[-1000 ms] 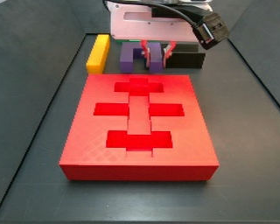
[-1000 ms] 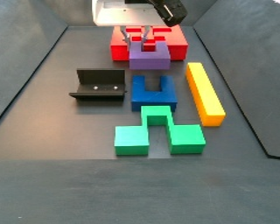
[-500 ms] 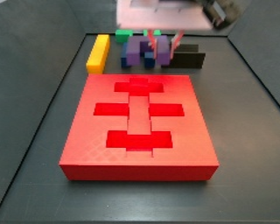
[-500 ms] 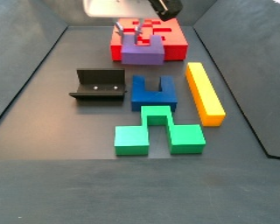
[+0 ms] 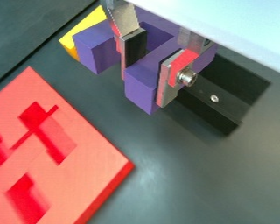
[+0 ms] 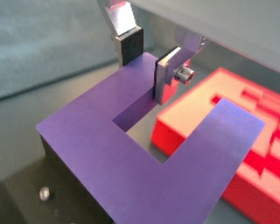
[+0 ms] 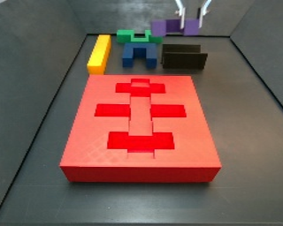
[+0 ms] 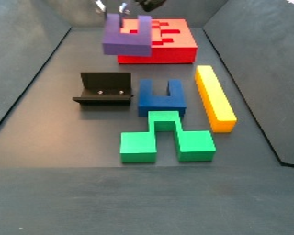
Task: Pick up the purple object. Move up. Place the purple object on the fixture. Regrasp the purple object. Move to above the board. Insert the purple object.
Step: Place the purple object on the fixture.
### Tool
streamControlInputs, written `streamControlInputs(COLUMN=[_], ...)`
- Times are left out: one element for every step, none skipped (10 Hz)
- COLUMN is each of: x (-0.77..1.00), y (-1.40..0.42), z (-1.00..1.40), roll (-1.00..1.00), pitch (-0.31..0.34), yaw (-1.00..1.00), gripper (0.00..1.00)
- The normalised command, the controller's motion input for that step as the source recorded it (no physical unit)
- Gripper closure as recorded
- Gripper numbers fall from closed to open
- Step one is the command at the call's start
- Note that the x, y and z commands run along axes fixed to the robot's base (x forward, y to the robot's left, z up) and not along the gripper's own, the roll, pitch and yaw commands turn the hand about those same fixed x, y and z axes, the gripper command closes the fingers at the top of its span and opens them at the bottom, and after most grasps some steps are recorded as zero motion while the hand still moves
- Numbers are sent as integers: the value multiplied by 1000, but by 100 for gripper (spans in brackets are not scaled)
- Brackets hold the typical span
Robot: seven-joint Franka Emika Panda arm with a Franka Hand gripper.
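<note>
The purple object [image 8: 126, 37] is a U-shaped block hanging in the air, clear of the floor, with my gripper [image 8: 128, 7] shut on it. In both wrist views the fingers clamp one prong: the gripper [image 5: 152, 54] shows a pad on each side of the purple object [image 5: 140, 83], and the gripper [image 6: 149, 63] likewise on the purple object [image 6: 119, 153]. The black fixture [image 8: 103, 89] stands on the floor below and to one side, and lies close under the block as the fixture [image 5: 227, 98]. The red board [image 7: 138, 119] lies flat with its cut-outs bare. The purple object [image 7: 172, 28] hangs above the fixture [image 7: 184, 58].
A long yellow bar [image 8: 213, 94] lies beside the board. A blue arch block [image 8: 162, 95] and a green notched block [image 8: 165, 138] sit between the bar and the fixture. Dark walls ring the floor.
The gripper has risen with the purple object, lifting it off the floor beside the board and carrying it sideways to above the fixture. Nothing else moved.
</note>
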Motion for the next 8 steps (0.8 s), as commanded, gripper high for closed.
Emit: streamControlInputs(x=[649,649,583,594,594,623,643,649], y=[123,97,197,220,200,186,249,346], z=[443,409,283,260,254,200,97,0], roll=[-1000,-1000,-1000,-1000,-1000,-994,-914,-814], pitch=[0,0,60,77,74,94,117,149], yaw=[-149,-194,-100,-57,-74,-114,-100,-83], gripper=[100,100,100,100,100,100,100,100])
